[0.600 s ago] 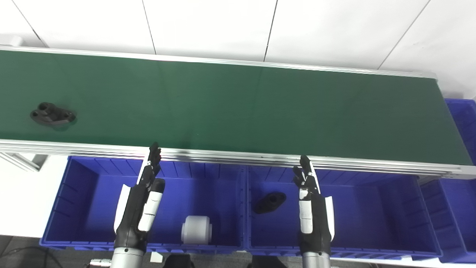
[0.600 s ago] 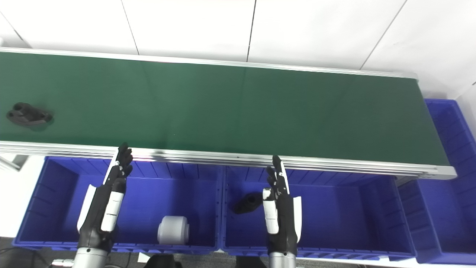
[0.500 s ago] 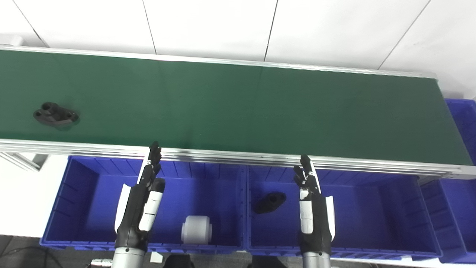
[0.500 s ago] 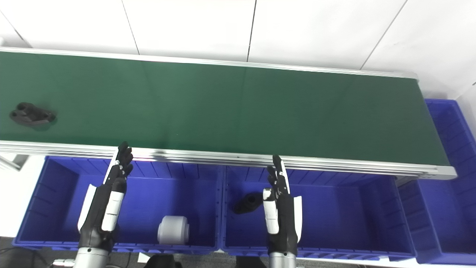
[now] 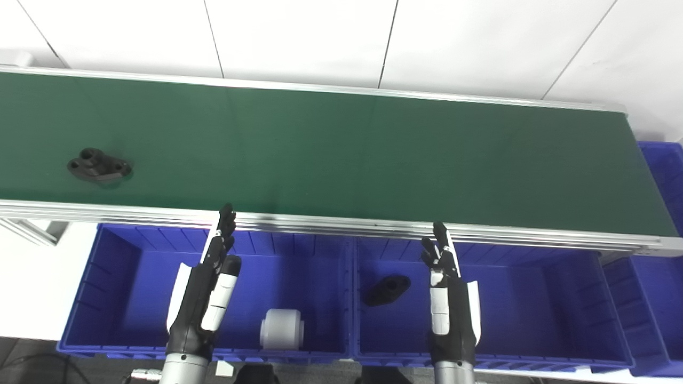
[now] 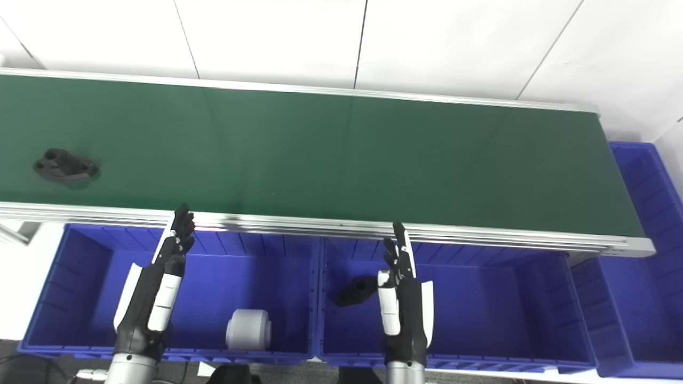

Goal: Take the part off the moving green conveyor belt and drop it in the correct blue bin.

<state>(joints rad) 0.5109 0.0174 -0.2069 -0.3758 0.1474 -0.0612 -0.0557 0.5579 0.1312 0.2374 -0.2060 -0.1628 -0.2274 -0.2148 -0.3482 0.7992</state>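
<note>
A black flanged part (image 5: pixel 99 166) lies flat on the green conveyor belt (image 5: pixel 341 154) near its left end, closer to the near rail than to the far one, well apart from both hands. Below the belt's near rail sits a row of blue bins. The left bin (image 5: pixel 114 298) holds a white cylindrical part (image 5: pixel 282 329) lying on its side toward the bin's near right corner. The left hand (image 5: pixel 205 290) hovers over this bin with its fingers (image 5: pixel 225 221) stretched out and close together, their tips reaching the belt's near rail; it holds nothing. The middle bin (image 5: pixel 544 304) holds a second black part (image 5: pixel 386 289) near its left wall. The right hand (image 5: pixel 448 298) hovers over that bin just right of this part, fingers extended and slightly spread, empty, with the tips just short of the rail. A further blue bin (image 5: pixel 659 298) stands at the belt's right end.
</note>
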